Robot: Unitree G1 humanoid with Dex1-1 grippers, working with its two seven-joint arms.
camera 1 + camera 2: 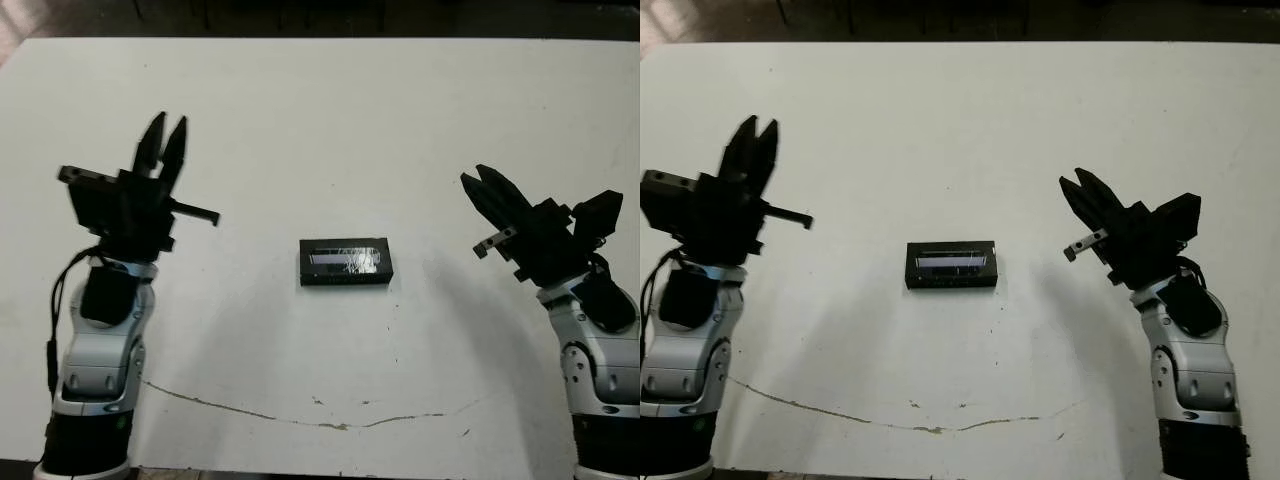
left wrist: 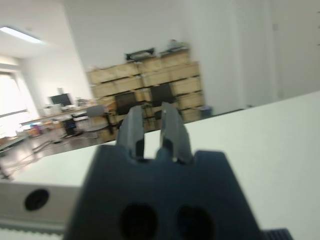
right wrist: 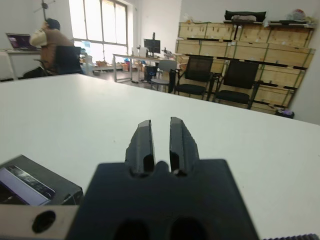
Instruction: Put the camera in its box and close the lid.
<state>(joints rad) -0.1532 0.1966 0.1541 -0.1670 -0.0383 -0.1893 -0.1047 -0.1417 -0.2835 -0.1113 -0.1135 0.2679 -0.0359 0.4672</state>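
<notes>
Nearest me, a thin brownish crack [image 1: 300, 415] runs across the white counter [image 1: 330, 120] along its near edge, between my two arms.

Left claw [image 1: 163, 138] sits at about 9 o'clock from the counter's centre, raised off the surface and pointing toward the far edge. Its two black fingers [image 2: 134, 131] are slightly parted with a narrow gap, nothing between them.

Right claw [image 1: 482, 187] sits at about 3 o'clock, also off the surface, angled inward toward the centre. Fingers [image 3: 145, 140] show a slim gap in the wrist view; nothing gripped.

At centre, well apart from both claws, the box [image 1: 345, 263] lies flat with its long side running 9 to 3 o'clock. The lid [image 1: 343, 258] is on top of it: black face with a glossy silvery strip. From the right wrist view the same closed box shows just beside the claw body, strip facing up. I cannot see the camera in any view.

Farther out, the counter is bare white to its far edge. Beyond it, the wrist views show stacked crates [image 3: 260, 50], office chairs [image 3: 240, 82], and a seated person [image 3: 50, 42] at a desk by the windows [image 3: 100, 25].
</notes>
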